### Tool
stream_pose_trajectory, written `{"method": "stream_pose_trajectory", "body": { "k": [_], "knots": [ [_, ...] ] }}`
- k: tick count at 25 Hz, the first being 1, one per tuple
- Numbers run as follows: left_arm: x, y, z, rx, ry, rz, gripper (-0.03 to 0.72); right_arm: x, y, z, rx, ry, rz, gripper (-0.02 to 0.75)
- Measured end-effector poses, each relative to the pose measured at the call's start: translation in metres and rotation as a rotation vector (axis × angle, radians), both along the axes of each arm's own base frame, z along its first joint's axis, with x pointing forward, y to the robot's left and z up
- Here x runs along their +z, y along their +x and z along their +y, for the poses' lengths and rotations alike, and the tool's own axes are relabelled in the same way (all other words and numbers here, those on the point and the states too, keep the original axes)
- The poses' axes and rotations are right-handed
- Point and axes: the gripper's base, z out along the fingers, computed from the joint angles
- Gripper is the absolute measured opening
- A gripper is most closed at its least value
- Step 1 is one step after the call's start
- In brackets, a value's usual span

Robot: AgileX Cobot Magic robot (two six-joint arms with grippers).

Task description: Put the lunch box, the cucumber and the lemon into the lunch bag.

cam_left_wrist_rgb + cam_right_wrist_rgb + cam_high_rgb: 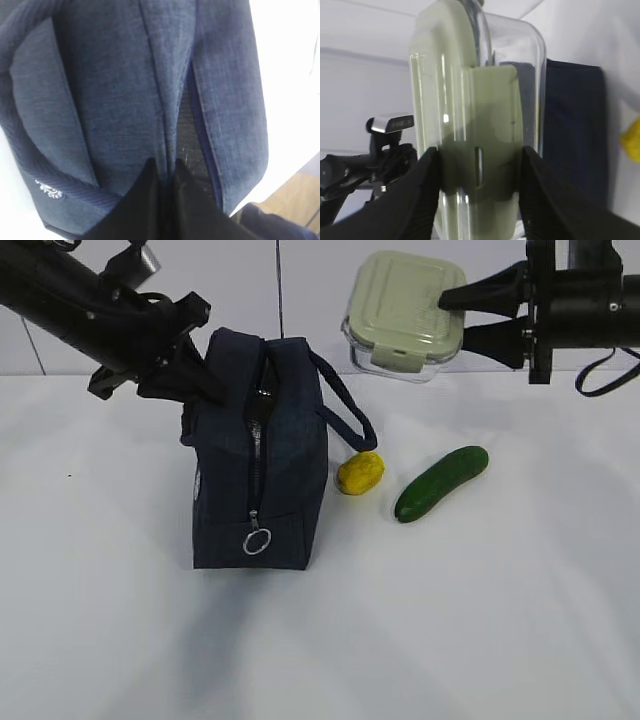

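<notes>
Exterior view, upper right: the right gripper (470, 318), jaws half-spread, clamps the lunch box (405, 315) by its edge, rigid yet probably slick-walled.

A white table (480, 640) stands against a pale grey wall (240, 290).

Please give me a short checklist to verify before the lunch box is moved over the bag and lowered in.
1. Right tool grips lunch box: ok.
2. Box clear of the table: ok.
3. Left tool pinches the lunch bag fabric: ok.
4. Bag opening wide enough for the box: not ok, only a narrow slit.
5. Lemon and cucumber out of the path: ok.
6. Bag inside empty: cannot tell.
</notes>
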Motion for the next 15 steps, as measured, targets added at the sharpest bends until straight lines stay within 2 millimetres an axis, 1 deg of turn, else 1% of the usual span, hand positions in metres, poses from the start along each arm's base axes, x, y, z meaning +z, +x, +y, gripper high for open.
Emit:
{"method": "stream_pose_trajectory", "body": {
  "k": [4, 7, 10, 15],
  "knots": [
    [0.0, -0.001, -0.003, -0.01, -0.001, -0.002, 0.003, 0.017, 0.003, 0.018, 0.052, 0.007, -0.046, 0.347],
    [0.0, -0.001, -0.003, -0.009, -0.002, -0.001, 0.003, 0.023, 0.003, 0.029, 0.078, 0.008, -0.064, 0.347],
    [0.001, -0.001, -0.004, -0.006, -0.022, 0.001, 0.003, 0.025, 0.003, 0.036, 0.096, 0.007, -0.073, 0.347],
    [0.002, -0.001, -0.005, -0.004, -0.04, 0.001, 0.003, 0.023, 0.001, 0.047, 0.124, 0.014, -0.065, 0.347]
  ]
}}
